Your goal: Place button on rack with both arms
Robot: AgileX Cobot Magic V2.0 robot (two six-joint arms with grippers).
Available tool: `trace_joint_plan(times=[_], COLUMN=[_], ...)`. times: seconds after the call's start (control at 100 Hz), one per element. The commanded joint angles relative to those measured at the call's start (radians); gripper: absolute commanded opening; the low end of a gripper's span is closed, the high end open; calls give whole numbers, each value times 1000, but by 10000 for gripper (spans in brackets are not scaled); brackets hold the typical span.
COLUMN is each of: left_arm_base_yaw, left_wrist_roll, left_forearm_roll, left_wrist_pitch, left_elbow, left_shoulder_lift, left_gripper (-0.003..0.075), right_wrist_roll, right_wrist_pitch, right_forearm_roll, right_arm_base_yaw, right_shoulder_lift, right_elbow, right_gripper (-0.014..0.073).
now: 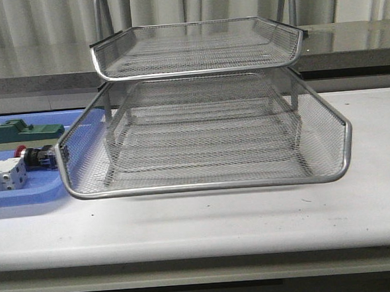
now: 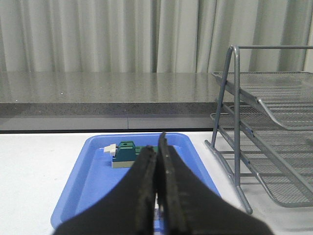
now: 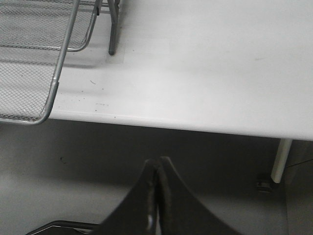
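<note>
Sideways button (image 1: 35, 156) on blue tray (image 1: 26, 196), red head leftward (rack (image 1: 201, 139) beside), both grippers closed, empty.

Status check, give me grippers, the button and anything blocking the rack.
Left gripper shut, empty, in front of blue tray. Right gripper shut, empty, off the table edge. Button in tray, beside rack. Nothing blocking.

The white table (image 1: 252, 215) carries the silver rack (image 1: 204, 185) and, beside it, a blue tray (image 1: 26, 196).
</note>
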Motion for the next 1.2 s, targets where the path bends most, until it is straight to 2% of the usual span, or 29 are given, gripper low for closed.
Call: trace_joint_plan(times=[0.0,1.03,1.12,1.19], left_arm_base_yaw=[0,0,0,0], left_wrist_roll=[-9,-9,-9,-9], left_forearm_roll=[-3,-24,-98,-100], left_wrist_pitch=[-75,-91,-45,4], left_elbow=[42,28,-13,-58], left_shoulder_lift=[-32,-32,-23,2], left_gripper=[-20,-20,-20,-20], right_wrist_roll=[1,1,1,1], right_wrist_pitch=[-52,-52,-52,-52], right_forearm_roll=[-9,-9,-9,-9], right_arm_base_yaw=[-6,-6,-6,-6], right_shoulder_lift=[0,0,0,0], right_elbow=[-32,-32,-32,-32], right_gripper=[-71,-71,-71,-71])
